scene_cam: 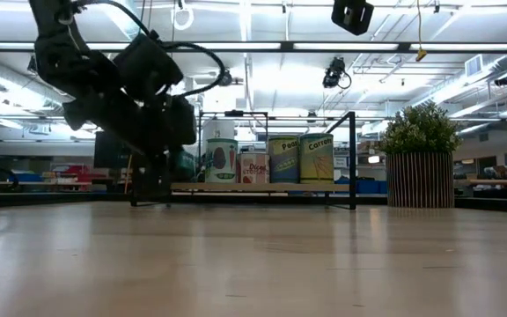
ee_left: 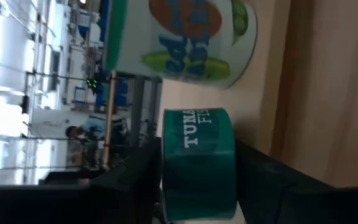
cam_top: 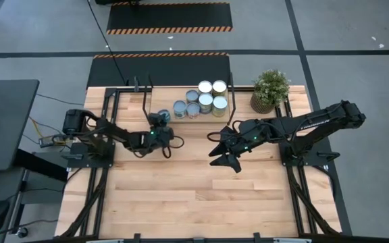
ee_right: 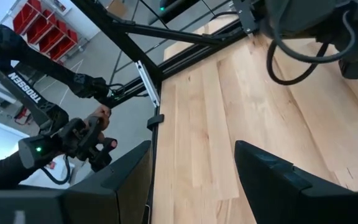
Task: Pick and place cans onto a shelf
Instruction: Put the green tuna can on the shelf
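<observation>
Left claw (cam_top: 162, 125) clamps a green tuna can (ee_left: 197, 165) at the shelf (cam_top: 132, 101) edge beside the stacked cans (cam_top: 201, 100), ready to set it down, while right claw (cam_top: 225, 150) hovers spread over the counter (cam_top: 194, 196).

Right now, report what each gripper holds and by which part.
The left gripper is shut on the green tuna can, fingers against its flat top and bottom, beside the shelf. The right gripper is open over bare table, holding nothing.
</observation>
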Robot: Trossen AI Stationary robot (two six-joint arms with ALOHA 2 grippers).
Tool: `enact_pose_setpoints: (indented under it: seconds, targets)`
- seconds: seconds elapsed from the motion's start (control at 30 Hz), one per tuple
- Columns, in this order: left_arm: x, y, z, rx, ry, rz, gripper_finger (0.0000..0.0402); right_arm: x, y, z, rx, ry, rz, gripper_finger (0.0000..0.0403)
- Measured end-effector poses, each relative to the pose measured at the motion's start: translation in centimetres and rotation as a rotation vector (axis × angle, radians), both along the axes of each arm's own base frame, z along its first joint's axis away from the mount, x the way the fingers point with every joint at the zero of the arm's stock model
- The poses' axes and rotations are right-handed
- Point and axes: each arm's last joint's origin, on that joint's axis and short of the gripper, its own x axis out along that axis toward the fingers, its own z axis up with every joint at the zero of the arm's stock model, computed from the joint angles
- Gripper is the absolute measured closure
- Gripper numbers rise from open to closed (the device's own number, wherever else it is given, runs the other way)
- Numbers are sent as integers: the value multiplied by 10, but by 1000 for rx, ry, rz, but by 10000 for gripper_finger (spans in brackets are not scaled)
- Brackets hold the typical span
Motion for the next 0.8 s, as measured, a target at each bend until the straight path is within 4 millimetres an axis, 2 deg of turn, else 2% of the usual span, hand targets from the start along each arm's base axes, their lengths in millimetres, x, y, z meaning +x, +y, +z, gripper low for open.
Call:
enact_pose_setpoints:
  seconds: [0.17,0.33,0.63,0.8]
  targets:
    - [-2,8,-2,-51,-46,27,214,0,0,0,-3,-1,0,169]
    - [-1,5,-4,-106,-75,-13,206,0,0,0,-4,0,0,169]
    - [-1,5,-4,-127,-110,-4,104,0,0,0,-6,-1,0,169]
    - [-1,5,-4,-112,-111,10,90,0,0,0,-7,-2,1,169]
